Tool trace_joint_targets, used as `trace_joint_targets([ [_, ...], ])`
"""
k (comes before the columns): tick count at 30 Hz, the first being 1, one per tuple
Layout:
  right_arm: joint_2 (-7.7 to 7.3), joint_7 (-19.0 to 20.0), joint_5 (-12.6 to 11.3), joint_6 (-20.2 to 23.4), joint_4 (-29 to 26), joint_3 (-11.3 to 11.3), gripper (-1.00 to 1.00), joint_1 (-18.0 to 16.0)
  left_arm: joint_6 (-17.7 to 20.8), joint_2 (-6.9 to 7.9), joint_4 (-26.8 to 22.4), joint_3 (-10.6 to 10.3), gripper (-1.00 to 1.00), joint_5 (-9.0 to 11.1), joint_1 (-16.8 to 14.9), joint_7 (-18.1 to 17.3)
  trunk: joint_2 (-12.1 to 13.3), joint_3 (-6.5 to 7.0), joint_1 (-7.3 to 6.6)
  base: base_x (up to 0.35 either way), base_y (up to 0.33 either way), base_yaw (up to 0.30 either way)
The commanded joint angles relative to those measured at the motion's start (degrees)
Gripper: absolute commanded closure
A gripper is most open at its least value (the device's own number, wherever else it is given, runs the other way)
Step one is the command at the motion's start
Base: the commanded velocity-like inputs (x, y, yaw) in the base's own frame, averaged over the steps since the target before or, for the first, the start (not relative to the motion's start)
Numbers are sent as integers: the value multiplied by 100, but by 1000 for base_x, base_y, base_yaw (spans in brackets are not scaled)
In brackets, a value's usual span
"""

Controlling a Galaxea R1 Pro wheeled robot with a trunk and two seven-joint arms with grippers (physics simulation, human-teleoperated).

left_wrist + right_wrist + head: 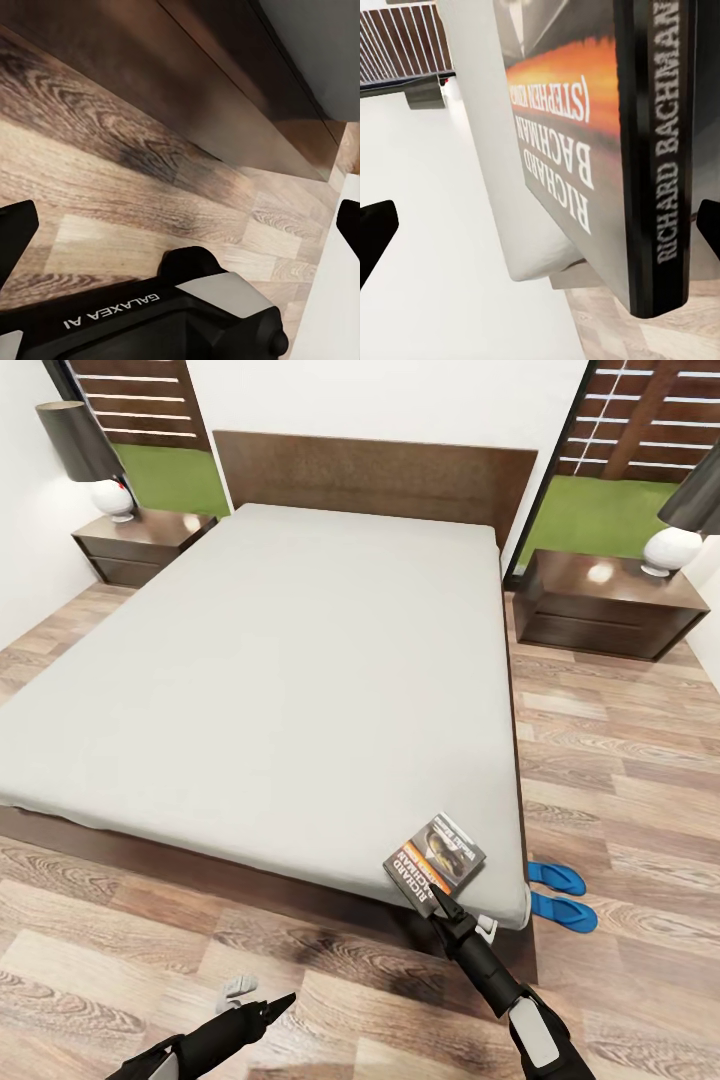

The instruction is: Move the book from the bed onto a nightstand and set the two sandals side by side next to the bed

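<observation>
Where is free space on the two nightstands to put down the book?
Each nightstand carries one lamp at its back. The right nightstand has bare top in front of its lamp; the left nightstand has bare top beside its lamp. The book sits at the right gripper.

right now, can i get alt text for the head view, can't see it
The right gripper reaches the book at the near right corner of the grey bed, with two blue sandals side by side on the wood floor beside that corner. A dark nightstand with a lamp flanks each side of the headboard.
</observation>
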Motion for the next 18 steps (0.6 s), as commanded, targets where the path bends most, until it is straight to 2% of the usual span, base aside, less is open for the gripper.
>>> trace_joint_targets([
  [1,6,13,-6,50,-1,-23,-100,-4,-4,3,6,-29,-100,46,-2,-17,-2,-3,0,0,0,0],
  [3,6,13,-7,49,-1,-21,-100,-4,-4,3,5,-29,-100,46,-2,-20,-2,-3,0,0,0,0],
  [4,6,12,-7,51,-1,-23,100,-4,-4,3,6,-29,-100,46,-2,-20,-2,-3,0,0,0,0],
  [18,6,5,-8,53,7,-27,100,-4,-10,3,6,-29,-100,46,-2,-28,-2,-3,0,0,0,0],
])
